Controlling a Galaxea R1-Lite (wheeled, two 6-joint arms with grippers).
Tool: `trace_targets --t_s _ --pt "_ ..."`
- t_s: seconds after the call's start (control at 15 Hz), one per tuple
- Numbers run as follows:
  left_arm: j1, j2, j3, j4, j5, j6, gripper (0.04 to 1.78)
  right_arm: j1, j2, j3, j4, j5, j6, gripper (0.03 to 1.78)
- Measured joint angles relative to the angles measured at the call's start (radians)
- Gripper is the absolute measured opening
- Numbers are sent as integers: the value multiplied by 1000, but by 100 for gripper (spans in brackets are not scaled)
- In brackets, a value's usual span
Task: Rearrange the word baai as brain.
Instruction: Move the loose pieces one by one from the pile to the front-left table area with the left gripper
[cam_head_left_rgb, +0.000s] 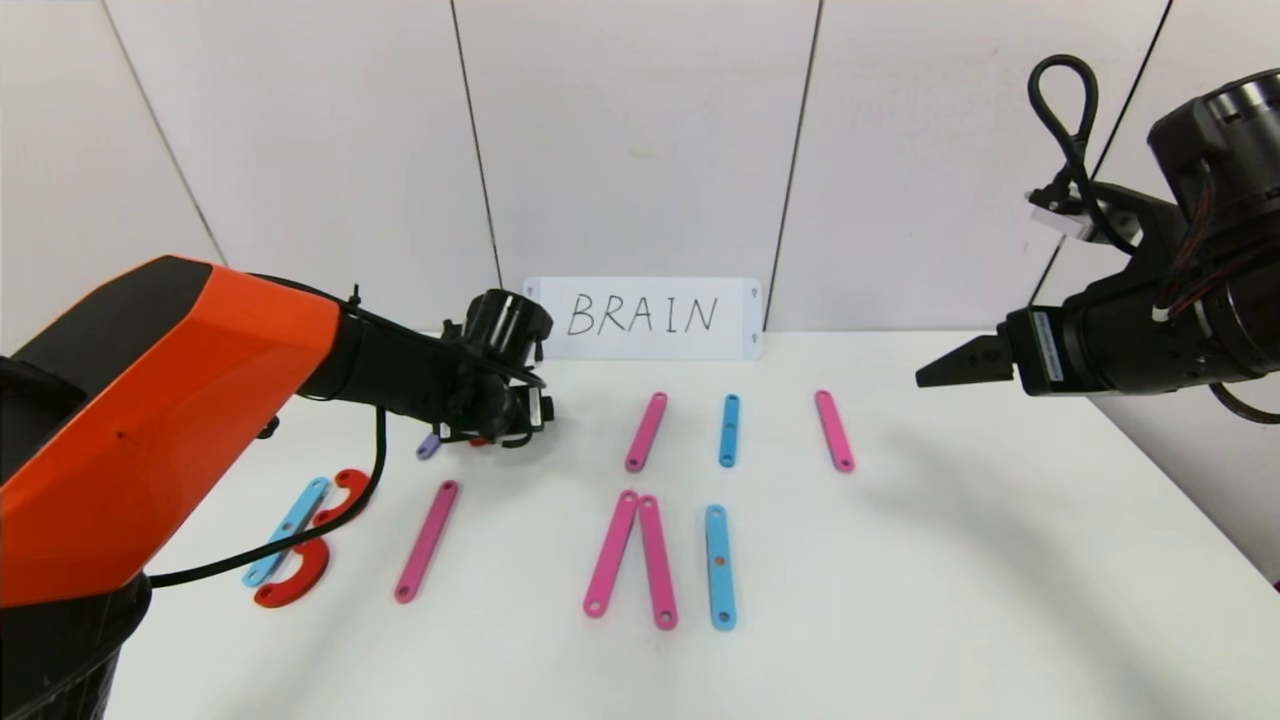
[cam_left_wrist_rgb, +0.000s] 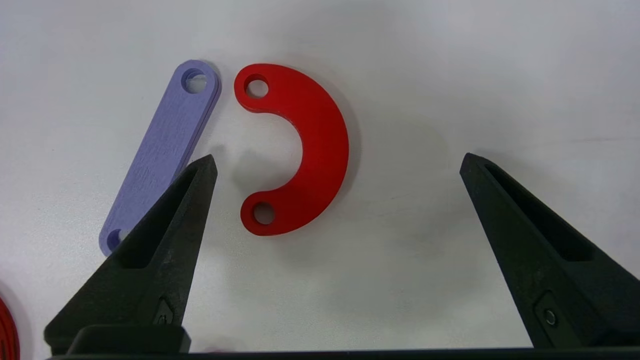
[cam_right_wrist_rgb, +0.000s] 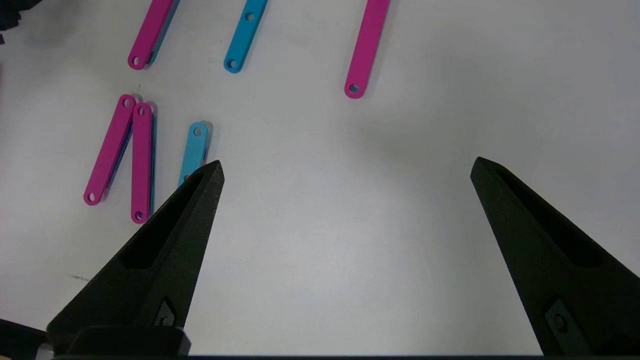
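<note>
The word's flat pieces lie spread over the white table (cam_head_left_rgb: 950, 560). At the left, a blue strip (cam_head_left_rgb: 288, 530) with two red curves (cam_head_left_rgb: 300, 580) forms a B. My left gripper (cam_head_left_rgb: 500, 425) hangs open just above a third red C-curve (cam_left_wrist_rgb: 310, 150) and a short purple strip (cam_left_wrist_rgb: 160, 155), holding nothing. A pink strip (cam_head_left_rgb: 428, 540) lies near them. Two pink strips (cam_head_left_rgb: 635, 555) meet in a peak beside a blue strip (cam_head_left_rgb: 720, 566). Farther back lie pink (cam_head_left_rgb: 646, 430), blue (cam_head_left_rgb: 729, 430) and pink (cam_head_left_rgb: 834, 430) strips. My right gripper (cam_head_left_rgb: 930, 375) is open and empty above the table's right side.
A white card (cam_head_left_rgb: 643, 317) handwritten BRAIN leans against the back wall. A black cable (cam_head_left_rgb: 300, 530) from the left arm drapes over the B pieces. Bare table lies under the right gripper (cam_right_wrist_rgb: 347, 167) and along the front edge.
</note>
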Motion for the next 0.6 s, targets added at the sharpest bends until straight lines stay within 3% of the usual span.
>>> trace_targets --t_s 0.6 --pt "16 15 -18 2 -17 -1 171 0 -1 0 0 0 0 173"
